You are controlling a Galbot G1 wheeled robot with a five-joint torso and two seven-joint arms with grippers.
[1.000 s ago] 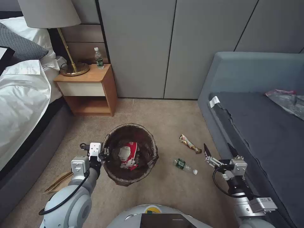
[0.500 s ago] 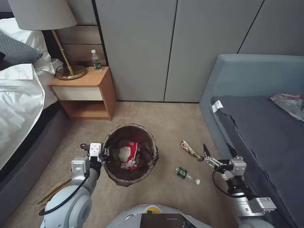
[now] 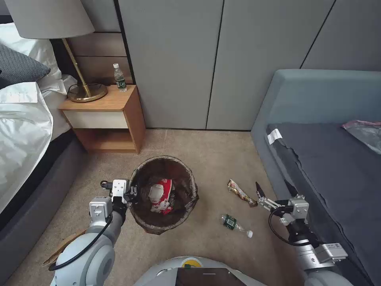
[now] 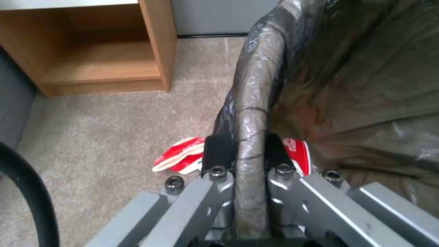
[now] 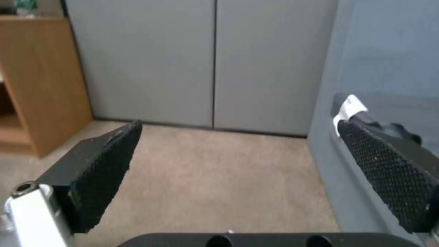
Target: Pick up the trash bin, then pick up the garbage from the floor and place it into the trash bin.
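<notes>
My left gripper (image 4: 242, 151) clamped on the trash bin (image 3: 190, 180) rim, my right gripper (image 3: 274, 190) spread wide and empty, bottle (image 3: 235, 224) and wrapper (image 3: 240, 192) on the carpet (image 3: 206, 151) between.

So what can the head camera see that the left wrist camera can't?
Head view alone: the bottle and snack wrapper on the carpet, the open right gripper beside the sofa, the lamp and the bed.

Left wrist view alone: close up, the fingers pinching the bin's bagged rim, and a red-white carton showing beyond them.

Both: the bin, the left gripper shut on its rim, the nightstand and the carpet.
</notes>
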